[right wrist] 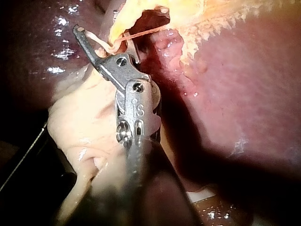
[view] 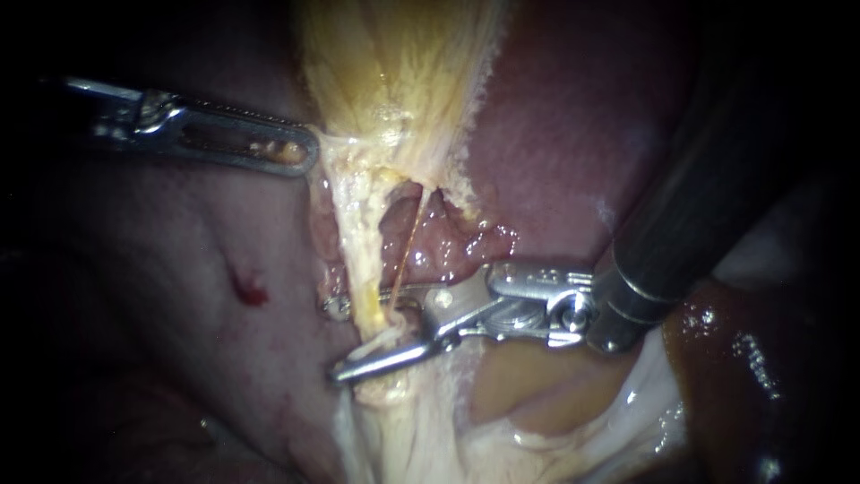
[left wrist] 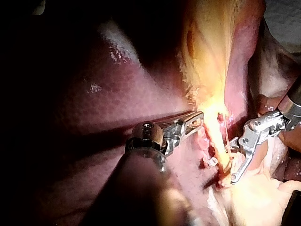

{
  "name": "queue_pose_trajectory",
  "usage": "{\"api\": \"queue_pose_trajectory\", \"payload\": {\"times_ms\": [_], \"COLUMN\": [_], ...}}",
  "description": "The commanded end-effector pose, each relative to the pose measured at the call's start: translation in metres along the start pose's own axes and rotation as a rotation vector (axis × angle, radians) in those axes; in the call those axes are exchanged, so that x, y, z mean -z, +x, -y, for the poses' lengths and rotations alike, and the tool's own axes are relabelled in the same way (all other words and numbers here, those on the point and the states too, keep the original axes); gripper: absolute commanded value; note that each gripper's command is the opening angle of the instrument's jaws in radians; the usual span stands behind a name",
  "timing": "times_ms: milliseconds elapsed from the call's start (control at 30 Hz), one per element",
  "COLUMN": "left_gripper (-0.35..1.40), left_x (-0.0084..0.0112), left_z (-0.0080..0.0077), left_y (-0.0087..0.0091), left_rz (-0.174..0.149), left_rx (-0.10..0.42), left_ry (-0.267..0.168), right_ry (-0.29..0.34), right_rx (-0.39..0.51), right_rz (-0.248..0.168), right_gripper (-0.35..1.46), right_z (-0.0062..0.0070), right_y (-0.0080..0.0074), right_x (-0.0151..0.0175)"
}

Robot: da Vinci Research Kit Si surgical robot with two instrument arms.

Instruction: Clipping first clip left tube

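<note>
Endoscope view: the yellow gallbladder [view: 394,63] hangs from the upper middle and narrows downward, with dark red liver [view: 573,116] on both sides of it. From its narrow end the left tube [view: 363,260], a pale cream strand, runs down the centre. A much thinner orange strand [view: 408,242] runs just beside it on the right, with a pocket of raw pink tissue between them.

The left instrument [view: 300,151] comes in from the left. Its slotted jaws are clenched on the edge of the gallbladder where it narrows, and a pale film of tissue is stretched at their tip.

The right instrument [view: 345,339] comes in on a dark shaft from the upper right. Its slim metal jaws are parted and straddle the left tube low down, one jaw on each side. The tube crosses the gap between them, and the thin orange strand ends at the same spot. I cannot tell whether both jaws press on the tube.

A small red spot [view: 251,289] marks the liver to the left of the tube.

Left wrist view: the two instruments face each other across the lit tube, well apart.
</note>
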Motion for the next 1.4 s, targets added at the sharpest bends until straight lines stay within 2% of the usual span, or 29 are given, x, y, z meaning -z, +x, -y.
{"api": "queue_pose_trajectory", "payload": {"times_ms": [33,600,1233,1400], "left_gripper": [-0.35,-0.35,-0.35,-0.35], "left_x": [0.0,0.0001,0.0004,0.0005], "left_z": [0.0,0.0,0.0,0.0], "left_y": [0.0,0.0,0.0001,0.0001], "left_rz": [0.0,0.0,-0.001,-0.001], "left_rx": [0.0,0.0,-0.001,-0.001], "left_ry": [0.0,0.0,0.001,0.001], "right_ry": [0.0,0.004,-0.036,-0.045], "right_rx": [0.0,-0.001,-0.012,-0.011], "right_rz": [0.0,0.0,-0.006,0.013], "right_gripper": [0.5,0.5,0.5,0.5], "right_z": [0.0,0.0002,-0.001,-0.001], "right_y": [0.0,0.0001,-0.0002,-0.0006], "right_x": [0.0,0.0008,0.0074,0.0084]}}
